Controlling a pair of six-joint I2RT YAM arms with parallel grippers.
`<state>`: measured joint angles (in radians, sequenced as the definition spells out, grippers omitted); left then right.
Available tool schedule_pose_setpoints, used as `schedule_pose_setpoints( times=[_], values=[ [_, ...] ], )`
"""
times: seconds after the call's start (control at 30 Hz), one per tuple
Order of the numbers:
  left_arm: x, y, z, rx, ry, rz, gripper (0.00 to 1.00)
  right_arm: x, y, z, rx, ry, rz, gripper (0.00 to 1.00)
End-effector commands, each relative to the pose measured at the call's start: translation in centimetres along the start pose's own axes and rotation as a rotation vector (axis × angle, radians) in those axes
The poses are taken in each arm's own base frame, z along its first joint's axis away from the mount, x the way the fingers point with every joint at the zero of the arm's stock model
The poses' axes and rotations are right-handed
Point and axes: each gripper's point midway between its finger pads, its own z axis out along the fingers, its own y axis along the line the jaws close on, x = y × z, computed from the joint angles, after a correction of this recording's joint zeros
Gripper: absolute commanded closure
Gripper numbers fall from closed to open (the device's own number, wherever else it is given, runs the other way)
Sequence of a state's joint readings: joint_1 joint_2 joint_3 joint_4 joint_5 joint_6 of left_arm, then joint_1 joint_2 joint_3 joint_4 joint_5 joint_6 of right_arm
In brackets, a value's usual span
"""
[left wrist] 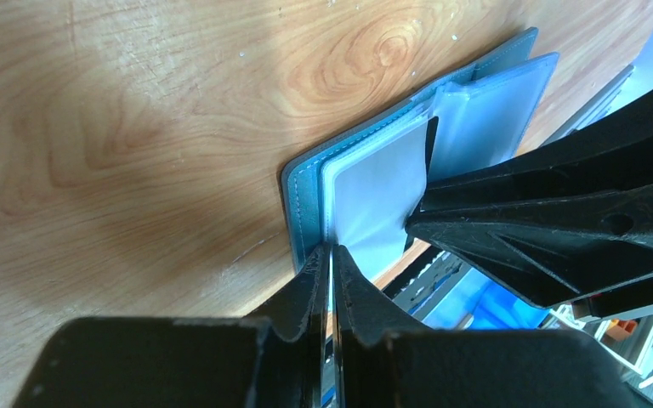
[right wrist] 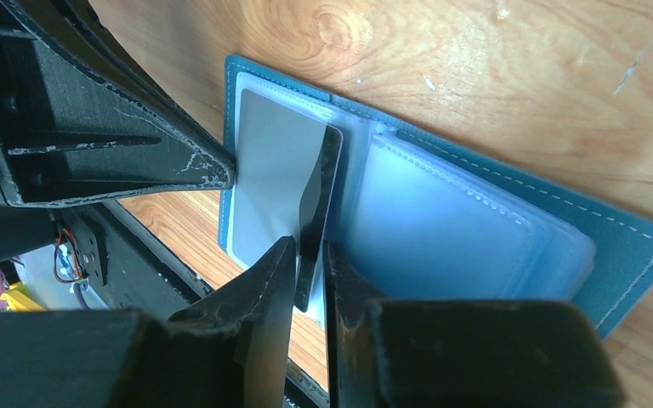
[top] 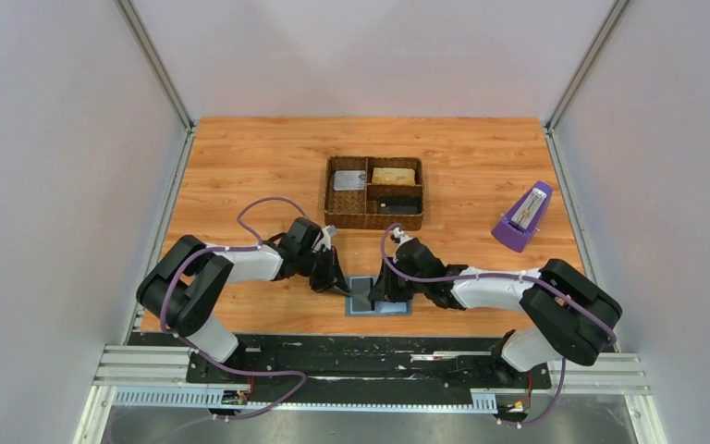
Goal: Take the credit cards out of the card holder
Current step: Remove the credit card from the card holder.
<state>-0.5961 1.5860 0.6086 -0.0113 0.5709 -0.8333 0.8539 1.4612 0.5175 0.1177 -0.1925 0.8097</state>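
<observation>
At the tabletop's 6 o'clock edge, the open card holder lies with the left tool clamped on its 9 o'clock rim, as the right tool, reaching from 3 o'clock, pinches a grey credit card whose long axis runs 12-to-6.

card holder on table, before tray; metronome right of tray

Two grippers, the left gripper and the right gripper, meet on one open card holder. One dark card sits between the right gripper's fingers. Beyond both grippers, one woven tray holds three flat pieces: one gold-yellow card, one grey piece and one black piece. Out past the right gripper stands one purple metronome.
</observation>
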Motion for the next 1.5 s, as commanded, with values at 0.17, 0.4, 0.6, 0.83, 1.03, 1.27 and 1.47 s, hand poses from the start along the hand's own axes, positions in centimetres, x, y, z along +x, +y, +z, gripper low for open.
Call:
schedule_pose_setpoints(
  times=[0.17, 0.4, 0.6, 0.83, 1.03, 1.27, 1.47],
  values=[
    [0.5, 1.5, 0.4, -0.057, 0.01, 0.0, 0.88, 0.1, 0.2, 0.4, -0.051, -0.001, -0.01, 0.87],
    [0.7, 2.4, 0.5, -0.1, 0.015, -0.006, 0.87, -0.3, 0.1, -0.7, -0.066, -0.028, 0.018, 1.0],
    [0.7, 3.4, 0.2, -0.16, 0.012, 0.001, 0.87, -0.6, -0.2, -1.9, -0.063, -0.047, 0.022, 1.0],
    [0.7, 4.2, 0.2, -0.204, 0.017, 0.002, 0.87, -0.8, -0.1, -3.0, -0.076, -0.054, 0.031, 1.0],
    [0.8, 4.4, 0.3, -0.209, 0.023, 0.002, 0.87, -0.7, -0.1, -3.8, -0.096, -0.032, 0.025, 1.0],
    [0.5, 3.4, 0.1, -0.184, 0.024, 0.012, 0.85, -1.4, 0.3, -5.5, -0.082, -0.049, 0.025, 1.0],
    [-0.2, -0.3, -1.4, -0.104, 0.01, 0.061, 0.77, -2.8, 0.9, -8.4, -0.073, -0.108, -0.095, 1.0]
  ],
)
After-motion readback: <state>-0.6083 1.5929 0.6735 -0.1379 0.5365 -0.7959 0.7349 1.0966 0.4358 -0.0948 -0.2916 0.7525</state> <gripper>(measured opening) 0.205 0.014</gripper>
